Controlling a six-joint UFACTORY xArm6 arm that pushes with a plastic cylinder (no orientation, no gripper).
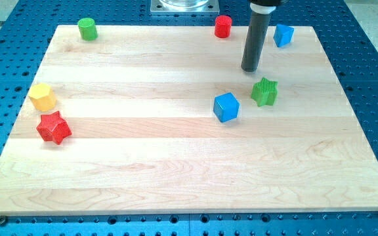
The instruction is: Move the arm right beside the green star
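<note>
The green star (264,91) lies on the wooden board (176,164) right of centre. My tip (250,68) is at the end of the dark rod, just above and slightly left of the star in the view, a small gap apart from it. A blue cube (226,107) sits just left of the star, a little lower.
A red cylinder (223,26) and a blue block (283,35) sit at the view's top, either side of the rod. A green cylinder (86,29) is at the top left. A yellow hexagon block (42,96) and a red star (53,127) lie at the left edge.
</note>
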